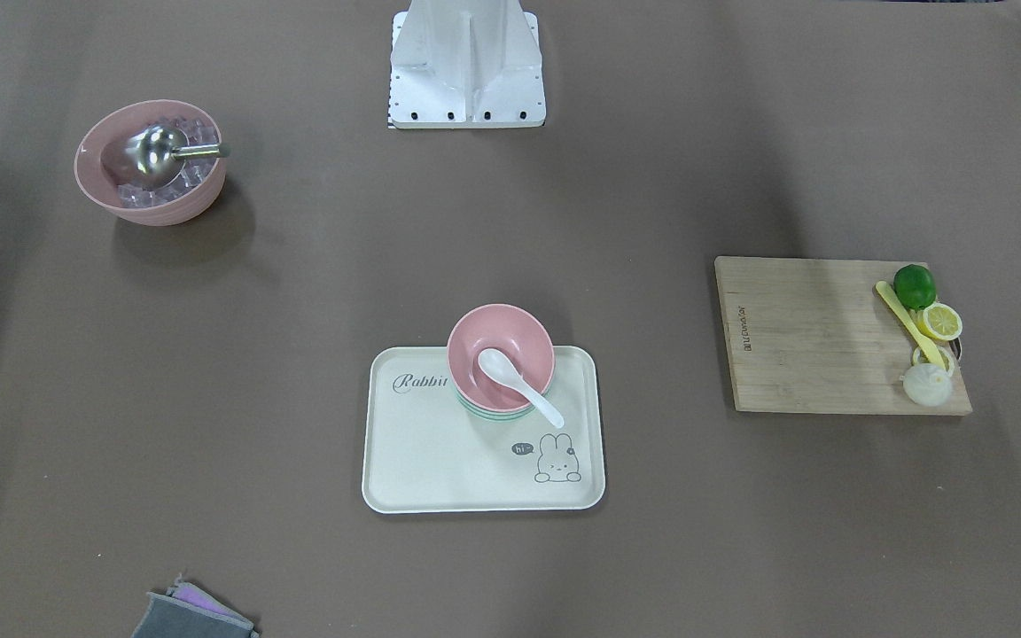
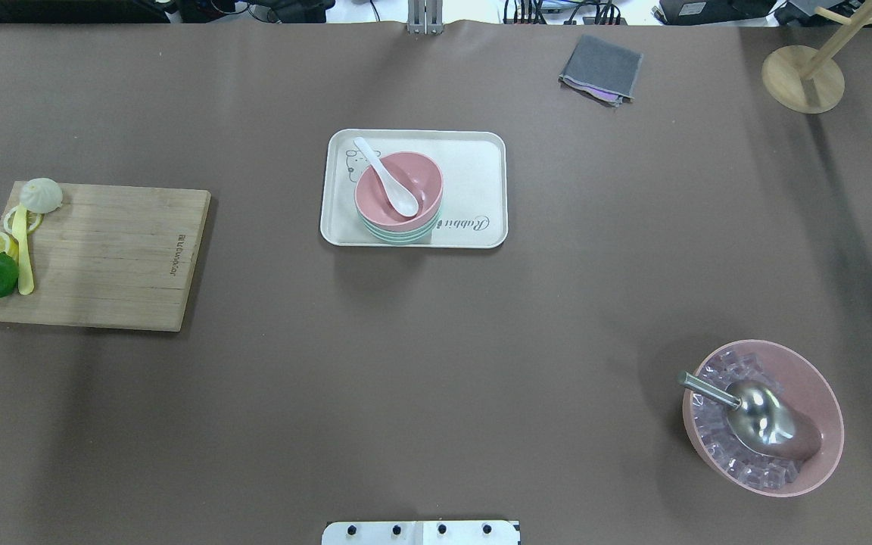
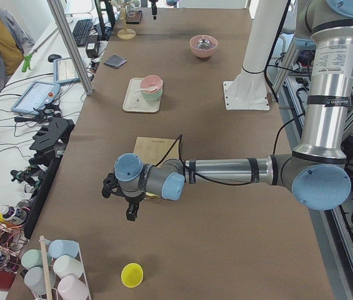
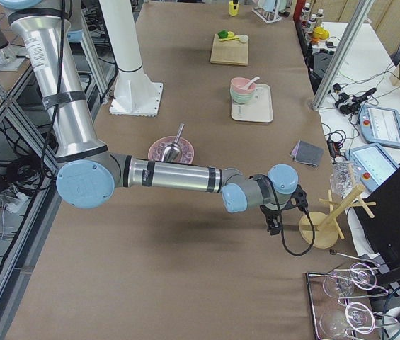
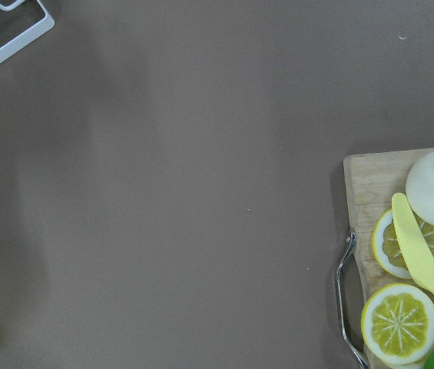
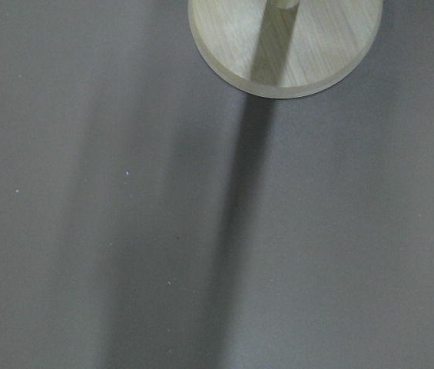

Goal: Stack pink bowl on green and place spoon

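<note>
A pink bowl [image 1: 497,328] sits nested on a green bowl [image 1: 493,412] on the cream rabbit tray [image 1: 440,461]. A white spoon [image 1: 510,377] lies in the pink bowl, its handle over the rim. The stack also shows in the overhead view [image 2: 413,174]. My left gripper [image 3: 129,209] hangs off the table's left end beyond the cutting board; I cannot tell if it is open or shut. My right gripper [image 4: 274,225] hangs next to a wooden stand at the far right end; I cannot tell its state either. Both are far from the tray.
A larger pink bowl [image 2: 814,393] holds ice cubes and a metal scoop [image 2: 761,416]. A cutting board [image 2: 103,257] carries a lime, lemon slices, a yellow knife and a bun. There is a grey cloth [image 2: 601,68], a wooden stand [image 2: 803,76] and a yellow cup [image 3: 132,274].
</note>
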Tool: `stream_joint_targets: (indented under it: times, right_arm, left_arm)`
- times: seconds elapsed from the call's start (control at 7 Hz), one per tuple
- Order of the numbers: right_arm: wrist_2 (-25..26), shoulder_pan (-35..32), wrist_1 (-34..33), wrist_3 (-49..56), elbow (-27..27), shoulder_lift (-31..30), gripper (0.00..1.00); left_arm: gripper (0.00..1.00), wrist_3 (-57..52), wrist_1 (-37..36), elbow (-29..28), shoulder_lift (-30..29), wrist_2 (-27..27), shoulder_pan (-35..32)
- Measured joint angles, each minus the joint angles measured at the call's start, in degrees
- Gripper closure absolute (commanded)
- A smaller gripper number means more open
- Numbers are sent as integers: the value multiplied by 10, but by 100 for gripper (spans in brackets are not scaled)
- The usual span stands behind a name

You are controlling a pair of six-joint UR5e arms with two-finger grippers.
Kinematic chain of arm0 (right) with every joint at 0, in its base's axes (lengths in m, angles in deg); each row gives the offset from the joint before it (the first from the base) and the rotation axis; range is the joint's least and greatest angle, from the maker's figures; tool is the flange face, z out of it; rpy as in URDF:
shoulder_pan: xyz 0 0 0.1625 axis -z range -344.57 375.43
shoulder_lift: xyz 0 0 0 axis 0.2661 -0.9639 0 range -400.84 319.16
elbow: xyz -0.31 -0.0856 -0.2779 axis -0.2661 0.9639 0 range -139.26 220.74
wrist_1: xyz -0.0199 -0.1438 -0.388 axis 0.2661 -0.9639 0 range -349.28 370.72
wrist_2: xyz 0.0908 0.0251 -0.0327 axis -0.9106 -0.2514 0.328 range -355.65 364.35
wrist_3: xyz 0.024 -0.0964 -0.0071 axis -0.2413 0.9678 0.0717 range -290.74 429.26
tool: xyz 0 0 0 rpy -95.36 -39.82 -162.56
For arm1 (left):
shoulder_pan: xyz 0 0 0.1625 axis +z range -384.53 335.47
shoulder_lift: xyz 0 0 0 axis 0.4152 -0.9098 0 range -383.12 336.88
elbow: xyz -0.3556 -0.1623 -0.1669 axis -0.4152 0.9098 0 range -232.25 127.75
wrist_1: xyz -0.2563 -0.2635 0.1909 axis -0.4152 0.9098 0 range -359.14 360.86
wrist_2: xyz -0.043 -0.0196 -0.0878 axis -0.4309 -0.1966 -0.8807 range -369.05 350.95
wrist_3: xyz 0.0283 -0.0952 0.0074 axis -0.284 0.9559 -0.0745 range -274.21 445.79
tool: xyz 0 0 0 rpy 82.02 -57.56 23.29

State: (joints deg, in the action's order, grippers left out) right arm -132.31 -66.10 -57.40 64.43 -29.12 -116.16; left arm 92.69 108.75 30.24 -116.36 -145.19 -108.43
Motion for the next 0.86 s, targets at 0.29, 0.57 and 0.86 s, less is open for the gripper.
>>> stream_joint_targets:
  times: [0.29,0.57,0.86]
  right_arm:
    - [2,1,-2,-6,-9,-1,0]
    - [10,-8,-13,-10,-56,-26,0]
    - [28,-11,-50,-24,-107,-60,0]
  left_arm:
    - [1,4,0,11,-3,-1,2]
    - [1,6,-4,11,-7,-1,2]
    - [1,24,-6,5,-12,-3,4]
